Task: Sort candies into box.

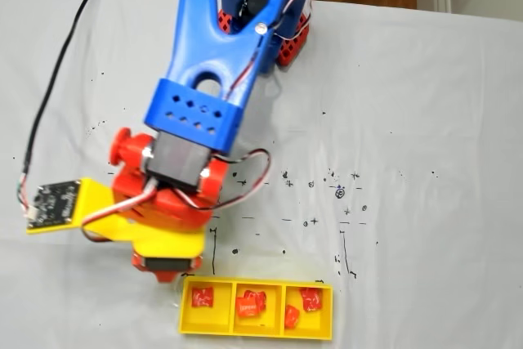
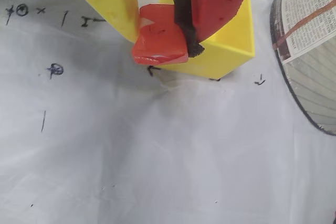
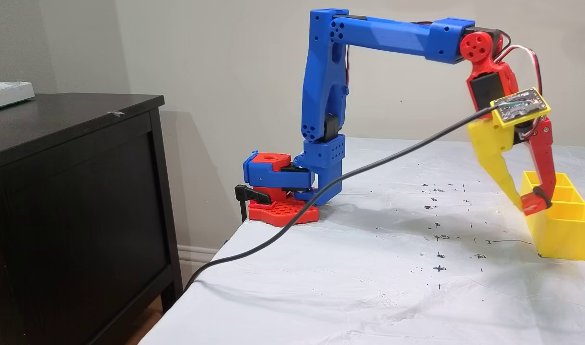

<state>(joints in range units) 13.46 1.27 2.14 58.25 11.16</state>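
Pinching a small square red wrapped candy (image 2: 160, 40) between my yellow finger and my red finger with its black pad, my claw (image 3: 531, 203) is clamped on it just outside the end wall of the bright yellow three-compartment plastic tray (image 3: 566, 230), well above the white-covered worktop (image 2: 157, 156).

My worry is that the candy is still beside the tray's corner, though about level with the rim or above it. I judge the candy is high enough to move over the rim into the tray. Opening now would drop it outside the tray.

The hold itself looks shallow: the wrapper sticks out below the pad, so a bump could twist it loose.

Farther along, in the top-down fixed view, the tray (image 1: 331, 315) sits near the bottom edge of the worktop, already holding red and orange candies (image 1: 250, 303) in all three compartments; a careless drop might land in the wrong one.
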